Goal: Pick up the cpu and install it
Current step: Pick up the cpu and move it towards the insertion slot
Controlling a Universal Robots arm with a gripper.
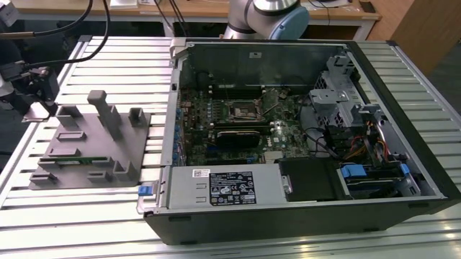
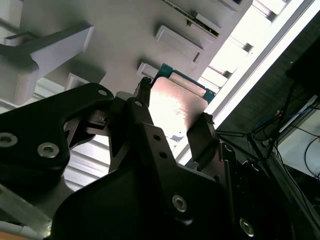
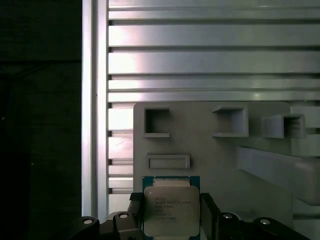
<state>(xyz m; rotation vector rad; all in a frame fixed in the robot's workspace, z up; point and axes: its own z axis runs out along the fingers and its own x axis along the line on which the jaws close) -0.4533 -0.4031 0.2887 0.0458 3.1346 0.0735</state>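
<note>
At the fixture corner nearest the table's outer edge, first wrist view.
- Item: the cpu (image 3: 171,209), square, metal top facing the camera, green border showing along one side.
- Holder: the gripper (image 3: 171,215) straddles it, with one of its fingers (image 3: 136,210) against each of two opposite edges and the jaws drawn in on the chip.
- Carrier: a grey fixture (image 3: 225,150) with rectangular pockets, lying on the slatted aluminium table (image 3: 200,60). The chip is held above the fixture edge that runs beside the table's edge.

Second wrist view.
- The same cpu (image 2: 175,100) lies flat between the dark fingers (image 2: 202,127), pinched edge to edge.
- The fixture (image 2: 115,25) lies behind it. The chip stands clear of that surface.

Exterior view.
- The gripper (image 1: 34,105) is at the fixture's (image 1: 86,141) far corner, on the exterior view's left, by the table's (image 1: 72,226) edge.
- The open computer case (image 1: 288,229) holds a green motherboard (image 1: 198,116) with a black-framed socket (image 1: 243,110).
- Governing relation: the chip is in the jaws, and the socket lies well apart toward the exterior view's right — beyond the whole fixture and the case wall. The chip is square, so no long axis applies.
</note>
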